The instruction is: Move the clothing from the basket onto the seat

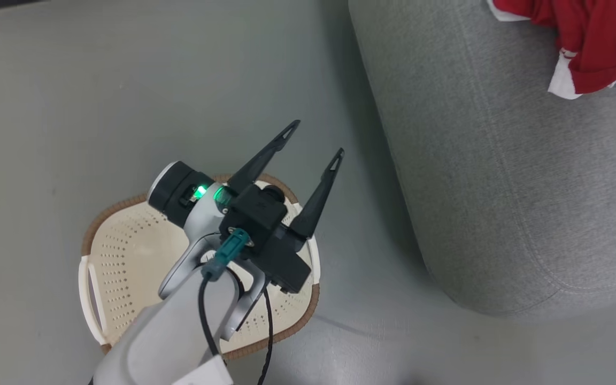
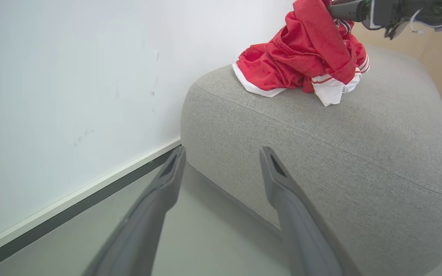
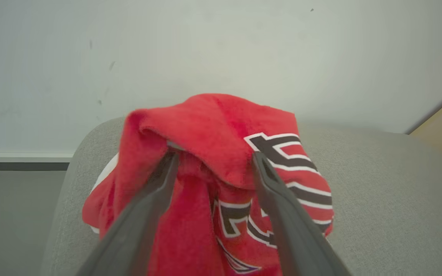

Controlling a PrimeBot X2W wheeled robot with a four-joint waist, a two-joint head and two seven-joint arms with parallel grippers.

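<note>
Currently in hand: the drop-off on the seat, judged close to the end of the task
clothing: heaped red and white on the seat's top near its rounded end, well apart from the basket
right gripper: at the heap, fingers spread apart and clamping nothing, though cloth is still close to both tips
jersey: part of that heap, its lettered red cloth in front of the right gripper
left gripper: above the basket, fingers wide and empty, pointing towards the seat
basket: on the grey floor beside the seat; what the left arm leaves uncovered holds no garment
next move calls for: drawing the right gripper back and clear, so the cloth slips off the tips and is not dragged towards the seat's edge
after that: a look at the basket's hidden part, to confirm nothing is left
</note>
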